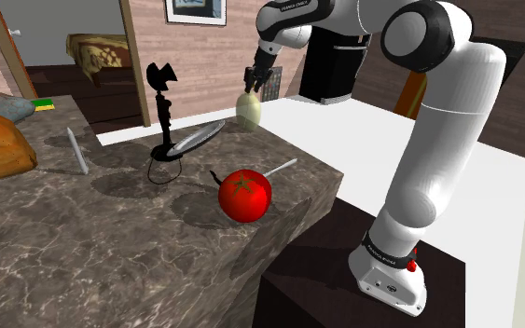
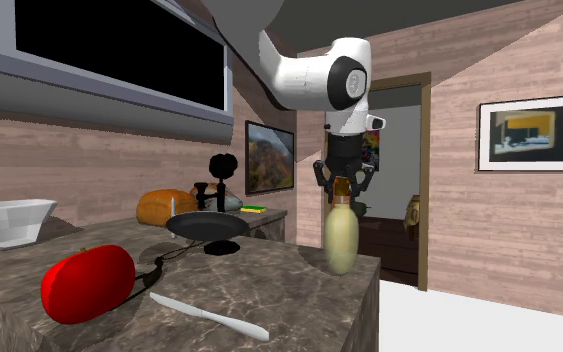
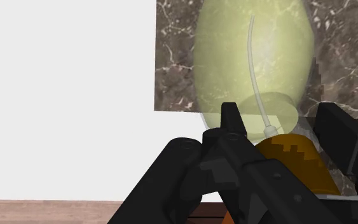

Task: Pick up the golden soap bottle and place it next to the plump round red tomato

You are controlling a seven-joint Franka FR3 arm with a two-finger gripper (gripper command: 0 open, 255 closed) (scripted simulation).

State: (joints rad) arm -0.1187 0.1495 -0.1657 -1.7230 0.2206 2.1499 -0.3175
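A black gripper (image 2: 344, 188) hung over a pale yellow bottle (image 2: 341, 240) at the bench's (image 1: 111, 242) corner, fingers (image 3: 229, 118) apart around its orange cap. A tomato (image 1: 244, 194) sat well apart, by the bench's edge.

On the counter (image 1: 83, 261), the soap bottle (image 1: 249, 110) stands at the far corner, under my gripper (image 1: 256, 86). The tomato (image 1: 244, 195) lies nearer, by the counter's right edge in the shoulder view; a pan (image 1: 195, 140) rests between them.

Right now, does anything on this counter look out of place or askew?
The pan sits tilted against the black phone's base, and the soap bottle stands upright at the very corner of the counter, near the drop, with the open gripper around its top.
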